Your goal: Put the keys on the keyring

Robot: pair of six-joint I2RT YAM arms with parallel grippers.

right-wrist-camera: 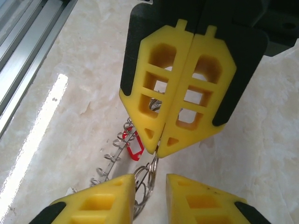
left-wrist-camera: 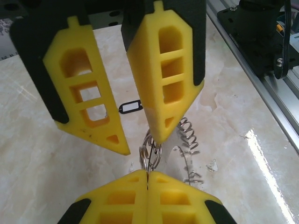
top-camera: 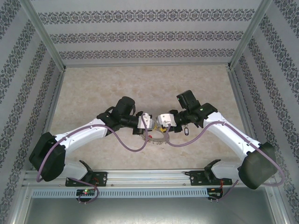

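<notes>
My left gripper (left-wrist-camera: 147, 176) is shut, with the thin edge of the silvery keyring (left-wrist-camera: 150, 154) pinched in the seam between its pads. The keyring hangs well above the table. My right gripper (right-wrist-camera: 151, 180) faces it tip to tip with its jaws apart. One yellow fingertip (right-wrist-camera: 126, 183) rests against the keyring (right-wrist-camera: 148, 179) and the other stands free. The keyring (left-wrist-camera: 189, 149) (top-camera: 155, 138), a thin wire fringed with small loops, hangs in the air from my left gripper. A red tag (right-wrist-camera: 134, 150) is by it.
A small black tag (left-wrist-camera: 131, 108) lies on the marble beyond the grippers, to the right of the right wrist from above (top-camera: 187, 131). The aluminium rail (top-camera: 149, 177) with the arm bases runs along the near edge. Patterned walls enclose the table.
</notes>
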